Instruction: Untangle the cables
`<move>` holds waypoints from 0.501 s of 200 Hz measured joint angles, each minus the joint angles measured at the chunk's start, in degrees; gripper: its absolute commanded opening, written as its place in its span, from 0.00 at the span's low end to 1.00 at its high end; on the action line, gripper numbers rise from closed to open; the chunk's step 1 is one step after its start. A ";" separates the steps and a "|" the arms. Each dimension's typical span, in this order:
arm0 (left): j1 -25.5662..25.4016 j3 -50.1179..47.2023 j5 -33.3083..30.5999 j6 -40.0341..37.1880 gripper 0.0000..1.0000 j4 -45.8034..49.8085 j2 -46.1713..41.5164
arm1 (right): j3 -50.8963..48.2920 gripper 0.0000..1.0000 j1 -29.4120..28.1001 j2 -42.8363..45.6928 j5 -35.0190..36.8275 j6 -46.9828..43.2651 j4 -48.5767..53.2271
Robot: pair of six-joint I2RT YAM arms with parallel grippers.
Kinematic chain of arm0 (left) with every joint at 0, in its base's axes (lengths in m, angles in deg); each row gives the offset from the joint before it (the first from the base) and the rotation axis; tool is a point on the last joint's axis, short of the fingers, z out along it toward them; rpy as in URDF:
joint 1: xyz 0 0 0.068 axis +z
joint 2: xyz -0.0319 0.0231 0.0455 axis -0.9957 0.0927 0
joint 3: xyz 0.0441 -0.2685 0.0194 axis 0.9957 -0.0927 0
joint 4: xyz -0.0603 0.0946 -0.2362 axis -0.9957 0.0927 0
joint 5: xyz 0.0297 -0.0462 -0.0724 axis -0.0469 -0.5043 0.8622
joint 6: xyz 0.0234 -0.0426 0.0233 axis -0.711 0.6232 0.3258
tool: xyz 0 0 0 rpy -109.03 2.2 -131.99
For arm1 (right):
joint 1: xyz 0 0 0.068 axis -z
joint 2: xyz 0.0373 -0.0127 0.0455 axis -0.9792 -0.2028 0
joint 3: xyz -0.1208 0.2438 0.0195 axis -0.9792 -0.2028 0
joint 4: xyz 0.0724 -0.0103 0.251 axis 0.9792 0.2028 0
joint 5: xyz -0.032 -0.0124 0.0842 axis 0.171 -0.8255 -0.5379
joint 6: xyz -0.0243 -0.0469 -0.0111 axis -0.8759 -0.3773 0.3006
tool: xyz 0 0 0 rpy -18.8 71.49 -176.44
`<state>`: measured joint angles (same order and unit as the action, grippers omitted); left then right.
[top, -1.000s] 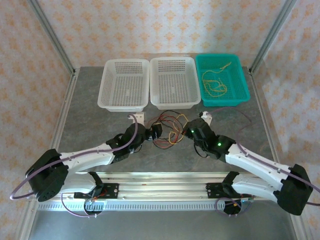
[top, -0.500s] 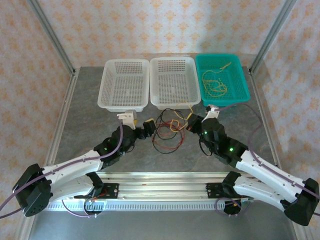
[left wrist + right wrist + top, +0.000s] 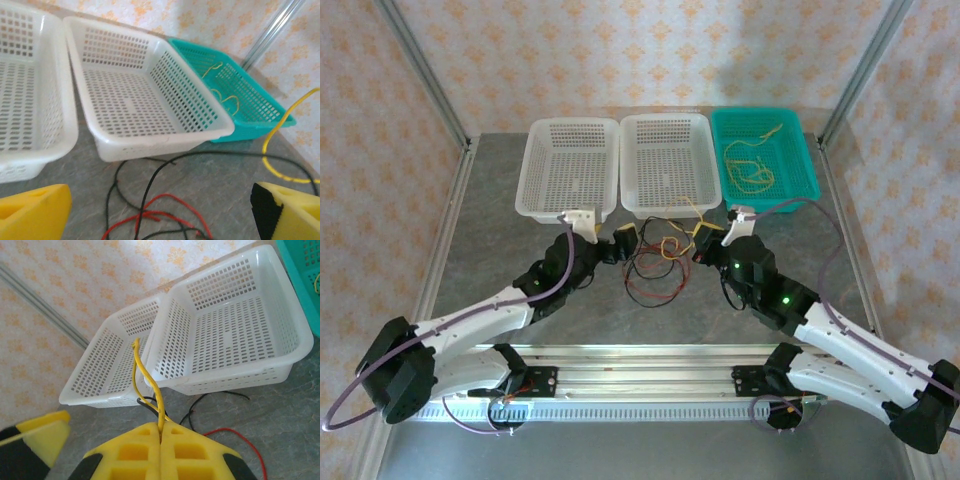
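While the cables [image 3: 655,262] are lying as one loose knot of red, black and yellow loops, they are occupying the grey table [image 3: 490,250] just in front of the baskets, between the two grippers.

- Red cable [image 3: 165,196]: lying flat on the table and crossing the black one in the left wrist view.
- Black cable [image 3: 149,190]: curving out of the knot toward the front wall of the middle basket.
- Yellow cable [image 3: 159,405]: rising out of the knot, with its free end arching up in front of the white baskets.
- Right gripper [image 3: 161,437]: sitting at the right edge of the knot. Its yellow pads are pressing together and pinching the yellow cable between them.
- Left gripper [image 3: 160,212]: sitting at the left edge of the knot. Its jaws are standing wide apart and holding nothing, with red and black strands lying on the table between the fingers [image 3: 32,212].
- Left white basket [image 3: 535,165]: standing at the far side of the table, with nothing visible inside it.
- Middle white basket [image 3: 665,119]: standing just beside it, with its front wall nearest the knot.
- Teal basket [image 3: 810,170]: standing to the right of the middle one and holding a further yellow cable [image 3: 748,165], which is lying loose on its floor, well apart from the knot.
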<state>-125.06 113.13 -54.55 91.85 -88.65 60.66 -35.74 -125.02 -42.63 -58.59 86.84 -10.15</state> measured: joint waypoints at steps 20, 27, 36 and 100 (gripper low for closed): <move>0.39 3.87 1.16 -0.13 0.92 -0.74 2.73 | 0.74 0.00 0.00 0.02 -0.04 -1.79 0.00; 0.46 5.38 1.14 -0.07 0.91 -0.76 3.82 | 0.90 0.00 0.00 0.04 -0.04 -2.21 -0.02; 0.68 7.48 1.03 0.17 0.90 -0.72 5.55 | 0.90 0.00 0.00 0.15 -0.24 -2.51 -0.04; 1.95 16.63 -1.44 4.20 0.90 2.82 16.81 | 0.87 0.00 0.00 1.86 -3.23 -2.80 -0.94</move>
<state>-123.12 129.77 -55.99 96.05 -85.83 77.47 -34.87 -125.02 -40.78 -61.82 84.04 -11.09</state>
